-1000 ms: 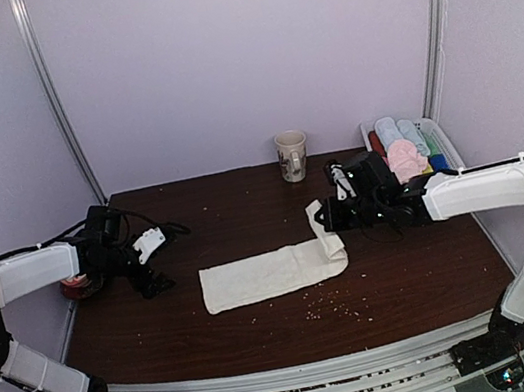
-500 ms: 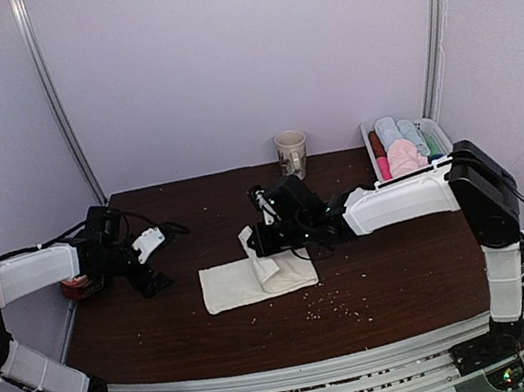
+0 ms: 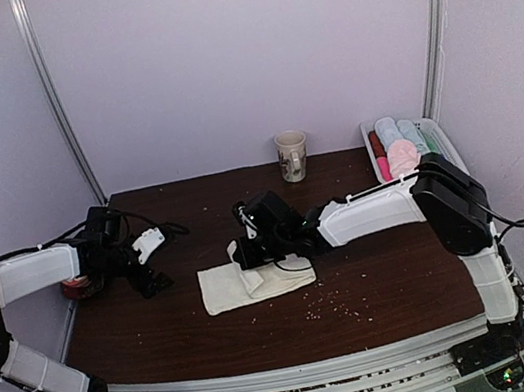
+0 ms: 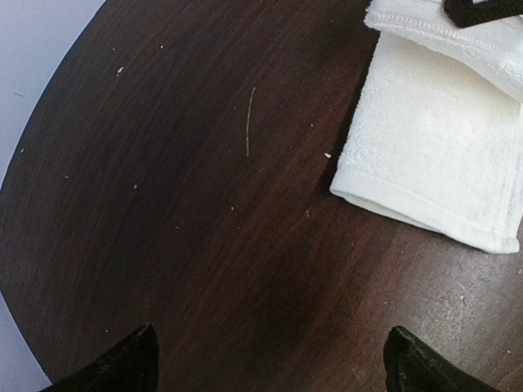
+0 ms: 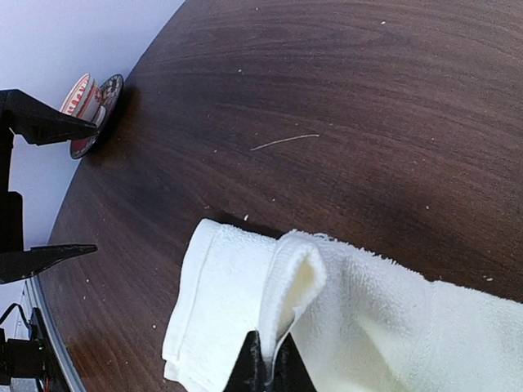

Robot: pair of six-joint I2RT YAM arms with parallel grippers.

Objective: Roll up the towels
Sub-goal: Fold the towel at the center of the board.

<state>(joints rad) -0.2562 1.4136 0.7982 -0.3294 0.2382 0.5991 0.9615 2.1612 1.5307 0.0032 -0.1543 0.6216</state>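
- Black-fingered left gripper: spread wide, empty, hovering at 9 o'clock over dark wooden table.
- Cream-white terry hand towel: flat near table centre, right end doubled over toward 9 o'clock.
- Right gripper: clenched on that folded edge, raised off the lower layer.
- Likely folding or starting the roll; next, lay the edge down, tuck, roll.
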